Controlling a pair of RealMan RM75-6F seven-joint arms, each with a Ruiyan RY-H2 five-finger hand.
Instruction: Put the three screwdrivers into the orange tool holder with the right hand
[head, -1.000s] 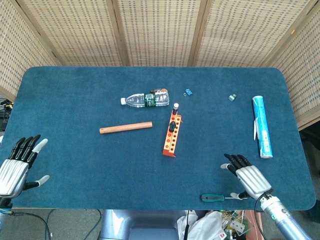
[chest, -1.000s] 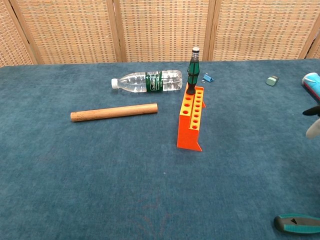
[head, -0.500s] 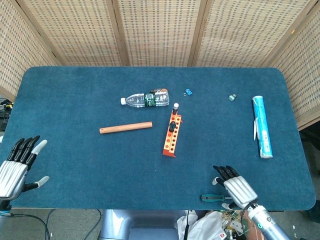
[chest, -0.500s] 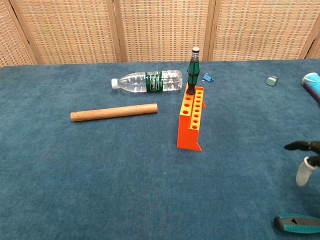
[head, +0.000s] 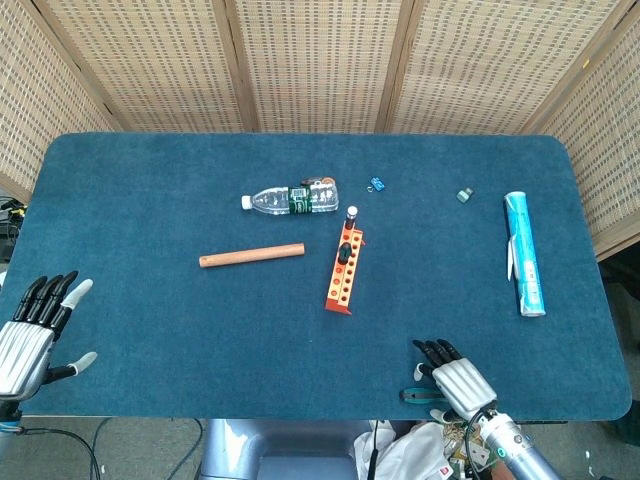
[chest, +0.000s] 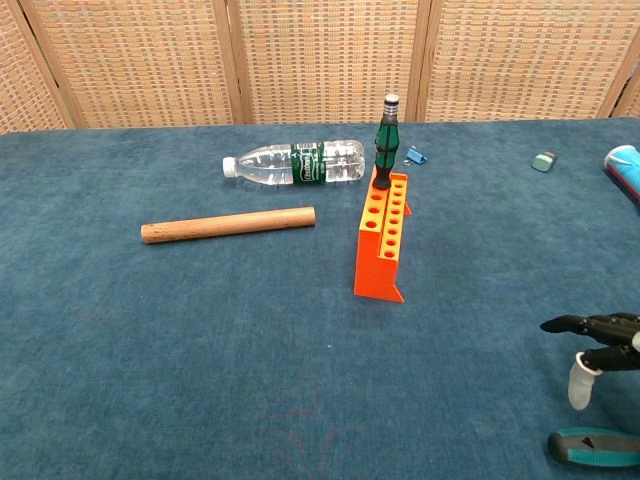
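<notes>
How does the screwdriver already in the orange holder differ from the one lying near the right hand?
The screwdriver in the holder stands upright in the far end slot of the orange holder; the loose screwdriver lies flat on the table's near edge. The first sits mid-table and nothing touches it; the second lies just under the right hand, whose fingers hover above it, not yet gripping. Both have green handles with black.
</notes>
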